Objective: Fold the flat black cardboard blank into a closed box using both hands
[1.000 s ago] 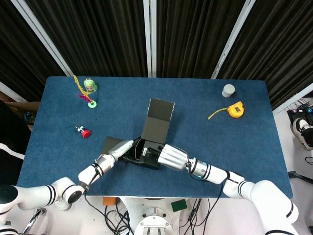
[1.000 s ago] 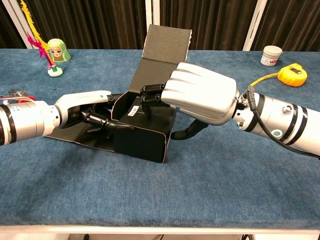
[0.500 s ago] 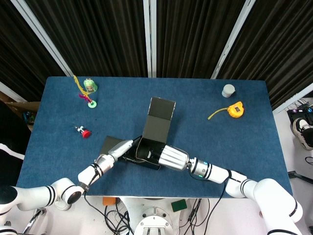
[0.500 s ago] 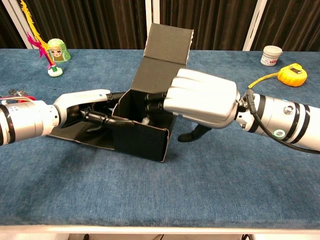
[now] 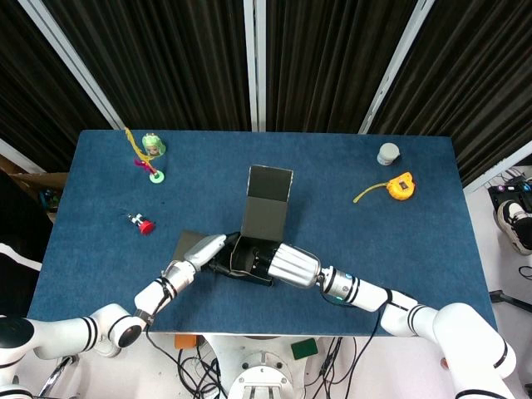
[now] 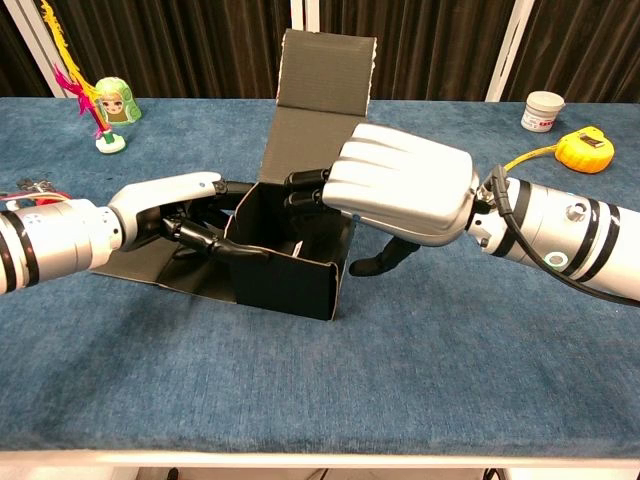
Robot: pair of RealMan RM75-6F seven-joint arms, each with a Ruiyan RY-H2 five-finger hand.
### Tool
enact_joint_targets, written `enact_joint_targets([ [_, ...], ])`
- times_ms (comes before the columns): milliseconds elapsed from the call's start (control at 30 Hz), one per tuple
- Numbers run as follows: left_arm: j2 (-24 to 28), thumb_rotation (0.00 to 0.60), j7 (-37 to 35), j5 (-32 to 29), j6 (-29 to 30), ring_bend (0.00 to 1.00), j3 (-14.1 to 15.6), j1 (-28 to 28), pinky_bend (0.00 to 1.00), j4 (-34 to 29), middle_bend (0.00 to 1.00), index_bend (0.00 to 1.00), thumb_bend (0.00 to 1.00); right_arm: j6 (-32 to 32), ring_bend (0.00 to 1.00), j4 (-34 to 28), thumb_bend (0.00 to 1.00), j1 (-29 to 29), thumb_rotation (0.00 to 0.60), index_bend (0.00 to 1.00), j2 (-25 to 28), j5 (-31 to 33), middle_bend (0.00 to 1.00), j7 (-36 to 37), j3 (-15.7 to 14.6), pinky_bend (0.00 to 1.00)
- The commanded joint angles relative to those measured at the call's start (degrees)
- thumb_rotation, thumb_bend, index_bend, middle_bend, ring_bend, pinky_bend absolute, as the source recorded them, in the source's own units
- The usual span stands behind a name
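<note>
Between our two hands stands the box (image 6: pixel 300 235), half formed on the bench (image 6: pixel 400 400). Our left hand (image 6: pixel 175 215) pinches its near-left wall so it stays up. Our right hand (image 6: pixel 400 190) hooks its fingers over the right wall, thumb outside, to steady it; the lid flap rises behind them.

My hands (image 6: pixel 400 195) are silver shells over black fingers (image 6: pixel 305 180), on white forearms with black bands and a black cable.
</note>
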Motion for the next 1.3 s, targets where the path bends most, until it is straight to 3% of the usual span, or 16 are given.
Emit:
enact_joint_targets([
  [33,-0.82,0.466,1.99,-0.2,1.33,0.54,-0.04,0.67,0.88,0.75,0.34,0.34,0.06,0.05,0.74,-0.22,0.08,-0.24,0.6,0.43,0.2,0.34,0.35,0.07,0.2,1.0],
  [600,-2.39,0.469,4.76,0.01,1.89,0.55,-0.35,0.89,0.88,2.05,0.45,0.42,0.05,0.27,0.74,0.98,0.1,-3.27,0.6,0.43,0.43,1.12,0.36,1.2,-1.02,1.0],
  [800,-2.65,0.466,5.28,-0.3,1.68,0.55,-0.6,0.86,0.88,1.9,0.45,0.43,0.06,-1.55,0.74,2.22,0.16,-2.69,0.6,0.43,-0.55,0.7,0.39,1.43,-1.56,1.0],
  [1033,-2.81,0.472,5.56,-0.84,1.74,0.56,-1.04,1.03,0.88,1.87,0.48,0.44,0.05,-2.47,0.76,1.97,0.22,-2.47,0.6,0.53,-0.28,0.64,0.44,1.32,-1.77,1.0],
  [1300,-2.88,0.469,5.21,-1.08,1.37,0.56,-1.31,1.06,0.88,1.71,0.48,0.45,0.06,-4.59,0.77,1.89,0.32,-2.05,0.6,0.66,-0.27,0.53,0.58,0.66,-2.3,1.0],
])
